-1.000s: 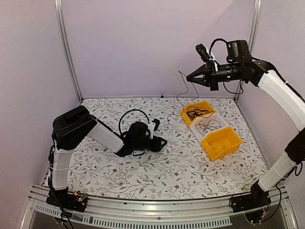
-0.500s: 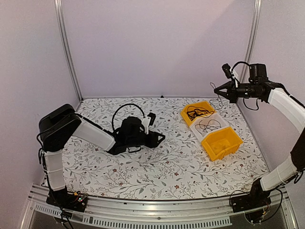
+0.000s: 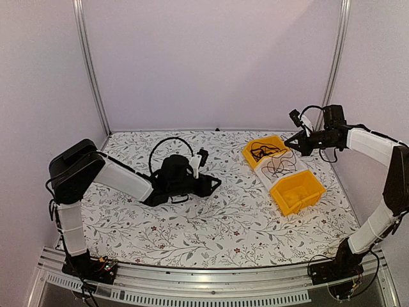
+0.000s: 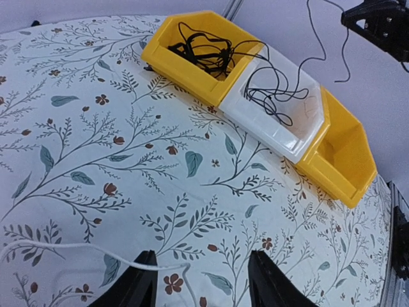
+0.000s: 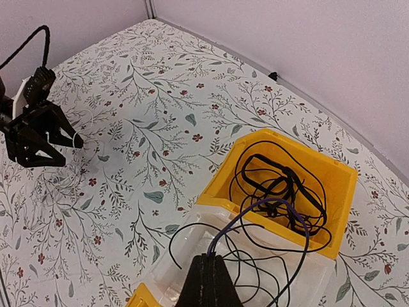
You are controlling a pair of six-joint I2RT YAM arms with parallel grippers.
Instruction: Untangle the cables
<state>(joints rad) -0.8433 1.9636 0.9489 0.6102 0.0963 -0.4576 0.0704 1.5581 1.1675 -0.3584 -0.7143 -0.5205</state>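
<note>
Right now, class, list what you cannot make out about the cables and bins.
Top view: black cables in the bins, too small to count strands.
Left wrist view: white cable, cut off by the left edge.
Right wrist view: near yellow bin, cut off by the bottom edge; held cable, its end hidden by the shut right gripper.

Robot lab cell, aluminium frame post, plain panel walls, slotted base rail
</note>
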